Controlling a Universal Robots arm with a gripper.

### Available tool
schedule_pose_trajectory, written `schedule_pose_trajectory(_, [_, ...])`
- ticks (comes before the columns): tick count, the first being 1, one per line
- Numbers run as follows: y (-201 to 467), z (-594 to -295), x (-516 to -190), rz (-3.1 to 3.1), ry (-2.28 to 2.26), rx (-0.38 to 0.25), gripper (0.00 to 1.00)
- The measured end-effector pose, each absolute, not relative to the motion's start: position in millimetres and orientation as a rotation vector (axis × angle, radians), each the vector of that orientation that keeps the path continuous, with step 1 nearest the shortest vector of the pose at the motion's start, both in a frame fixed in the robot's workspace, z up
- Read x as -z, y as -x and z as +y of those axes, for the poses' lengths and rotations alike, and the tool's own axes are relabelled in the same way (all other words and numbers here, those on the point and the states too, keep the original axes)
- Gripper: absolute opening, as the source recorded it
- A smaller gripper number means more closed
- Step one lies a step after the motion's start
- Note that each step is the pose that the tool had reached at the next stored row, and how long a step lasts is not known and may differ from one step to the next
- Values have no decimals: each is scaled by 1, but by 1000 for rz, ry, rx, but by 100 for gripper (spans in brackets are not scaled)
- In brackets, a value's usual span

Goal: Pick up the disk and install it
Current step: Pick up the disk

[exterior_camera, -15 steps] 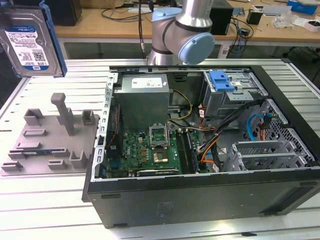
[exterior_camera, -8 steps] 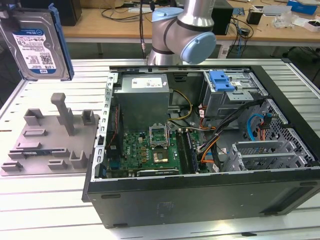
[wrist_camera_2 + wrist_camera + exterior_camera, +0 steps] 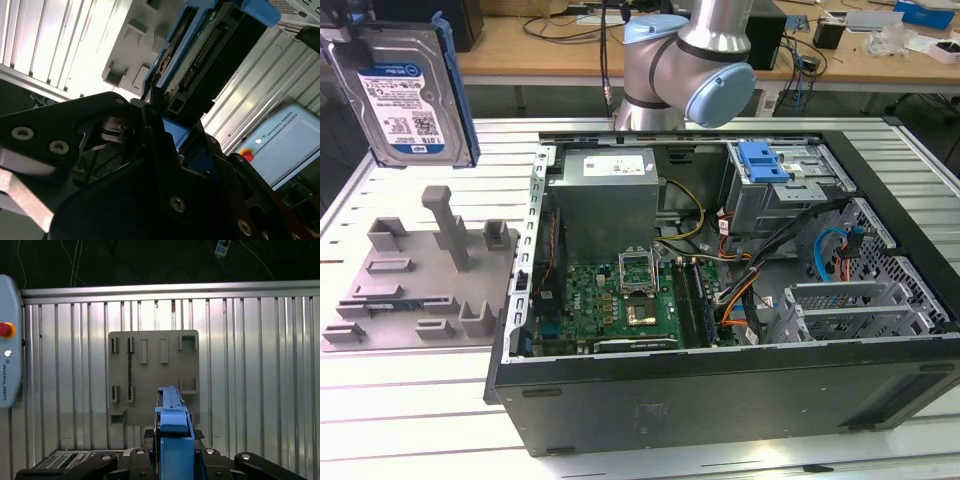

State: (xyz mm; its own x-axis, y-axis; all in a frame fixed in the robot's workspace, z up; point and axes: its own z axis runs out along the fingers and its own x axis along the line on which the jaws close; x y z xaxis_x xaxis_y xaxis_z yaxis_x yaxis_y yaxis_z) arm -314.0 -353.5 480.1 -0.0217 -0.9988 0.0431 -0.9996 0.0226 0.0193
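**Exterior view.** The disk (image 3: 405,95) hangs clear of the table (image 3: 420,410) in the upper left of the frame. It stands nearly upright with its label facing the camera and its blue carrier along the disk's right edge. Directly below it lies a grey fixture plate (image 3: 410,290) with raised blocks and a tall post (image 3: 445,225), and a thin dark strip rests in it.

The open computer case (image 3: 720,385) fills the centre and right of the frame. Inside it, at upper right, a blue bracket (image 3: 763,160) sits atop the grey drive cage (image 3: 790,195). Black cables (image 3: 785,235) cross just below the cage front.

Between the disk and the cage stand the case's near wall, the power supply (image 3: 605,195) and the robot arm (image 3: 685,60), whose joint overhangs the case's rear edge. The motherboard (image 3: 620,300) lies at lower centre.

**Wrist views.** In the second wrist view the gripper (image 3: 157,117) is clamped on the disk, which is seen edge-on with its connector row exposed. The finger contact itself is partly hidden by the black gripper body, so the grasp is probably on the carrier rails.

In the first wrist view the carrier's blue edge projects over the fixture plate. A teach pendant (image 3: 10,365) with a red button (image 3: 5,330) lies well apart from the plate on the slatted table.
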Motion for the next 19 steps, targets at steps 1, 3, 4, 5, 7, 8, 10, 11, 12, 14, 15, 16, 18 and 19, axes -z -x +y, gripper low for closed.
schedule_pose_trajectory(1, [311,-356,-480,-2214,-2165,-25,36])
schedule_pose_trajectory(3, [305,-360,-480,-2214,-2165,-25,36])
schedule_pose_trajectory(4, [303,-361,-480,-2214,-2165,-25,36])
schedule_pose_trajectory(5, [301,-363,-480,-2214,-2166,-25,36])
schedule_pose_trajectory(7, [296,-366,-480,-2214,-2165,-25,36])
schedule_pose_trajectory(8, [294,-367,-480,-2214,-2165,-25,36])
schedule_pose_trajectory(10, [289,-370,-480,-2214,-2165,-25,36])
schedule_pose_trajectory(11, [287,-371,-480,-2214,-2165,-25,36])
schedule_pose_trajectory(12, [285,-373,-480,-2214,-2165,-24,36])
schedule_pose_trajectory(14, [279,-376,-480,-2214,-2165,-24,36])
schedule_pose_trajectory(15, [274,-378,-480,-2213,-2165,-23,36])
schedule_pose_trajectory(16, [271,-380,-480,-2213,-2164,-23,36])
schedule_pose_trajectory(18, [266,-382,-480,-2213,-2164,-22,36])
schedule_pose_trajectory(19, [264,-383,-480,-2213,-2164,-22,36])
